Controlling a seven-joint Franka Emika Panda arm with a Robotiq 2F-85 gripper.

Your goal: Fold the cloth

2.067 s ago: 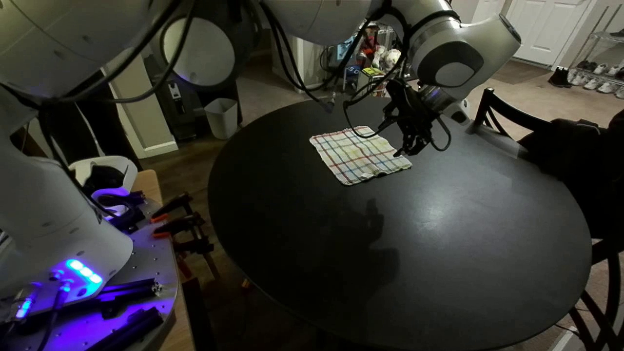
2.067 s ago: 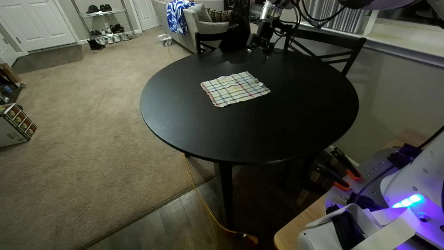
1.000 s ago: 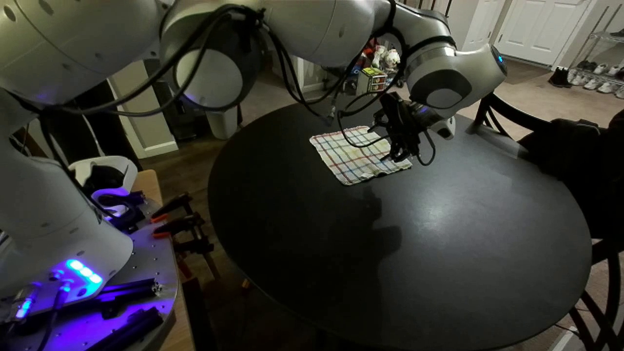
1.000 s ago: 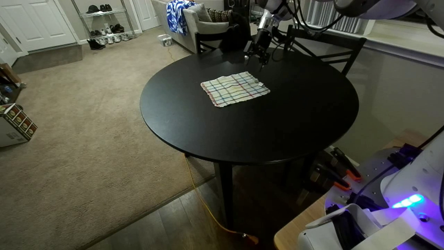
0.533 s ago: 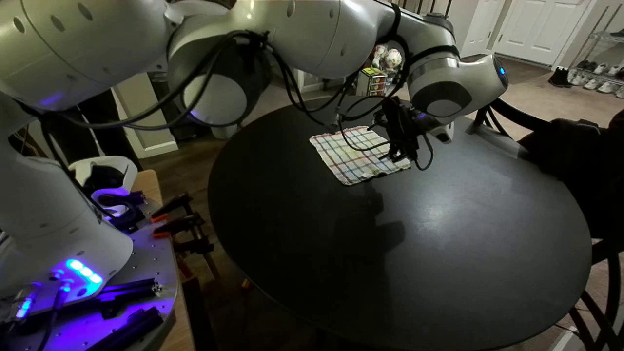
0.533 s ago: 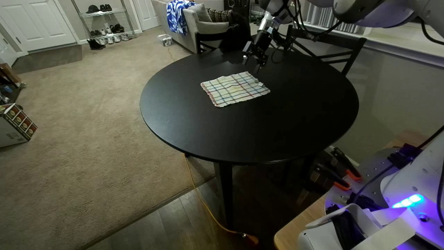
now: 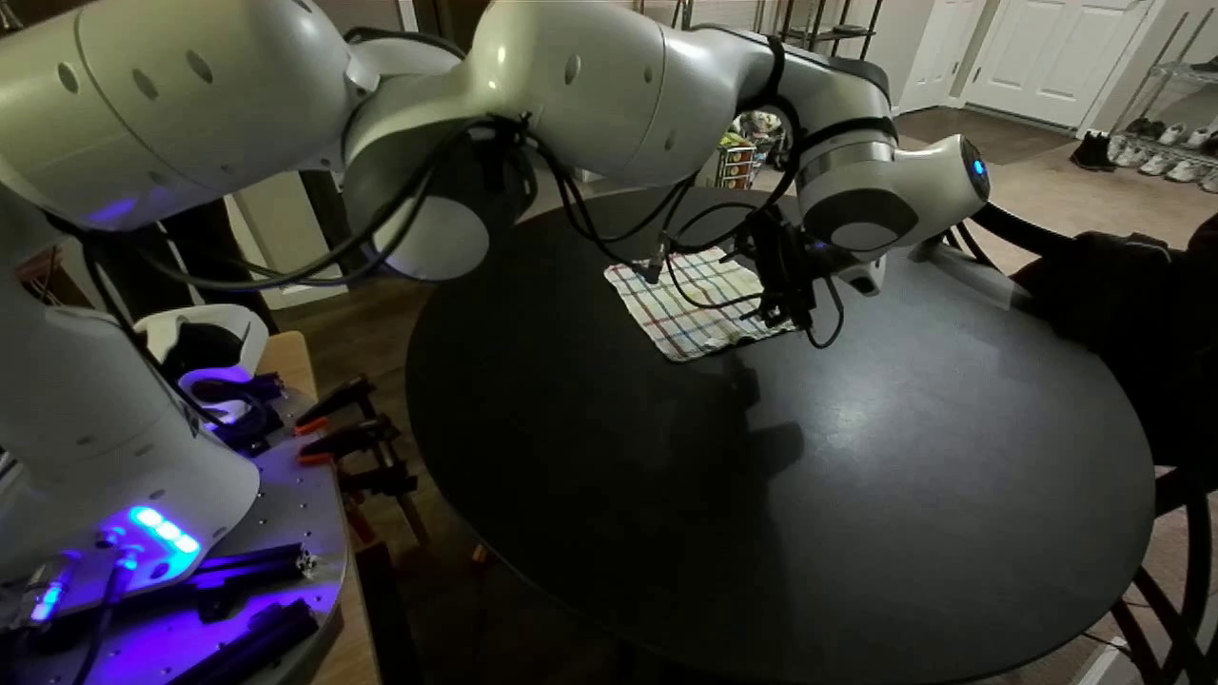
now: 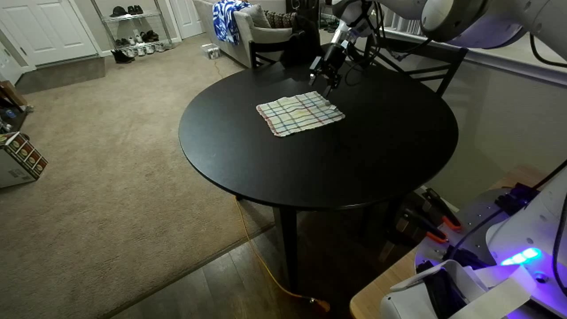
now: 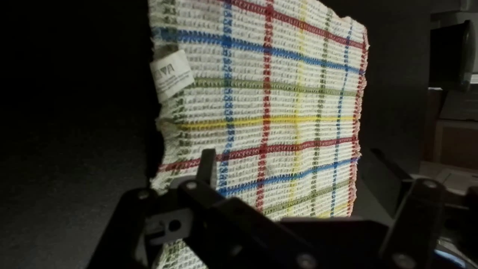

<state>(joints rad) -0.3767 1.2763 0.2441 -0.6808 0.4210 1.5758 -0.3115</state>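
Observation:
The cloth [image 7: 666, 309] is white with red, blue, yellow and green check lines and lies flat, spread out as a rough square on the round black table [image 7: 856, 514]. A small white label [image 9: 171, 74] shows on one edge of the cloth [image 9: 283, 97] in the wrist view. My gripper [image 8: 319, 88] hangs tilted near the far side of the cloth [image 8: 299, 115], its jaws wide apart. In the wrist view one finger [image 9: 206, 166] overlaps the cloth and the opposite one lies past its reddish edge. Nothing is held; the exact height above the cloth cannot be told.
Black chairs stand at the table's rim, one chair back [image 8: 421, 54] behind the arm. Dark fabric [image 7: 1123, 304] hangs over another. Clamps [image 7: 352, 438] sit on the robot's base stand beside the table. A loose cable [image 7: 704, 303] loops down from the wrist over the cloth.
My gripper has come lower and closer to the cloth, and the arm's links have sunk with it. The fingers stay spread. The cloth has not moved.

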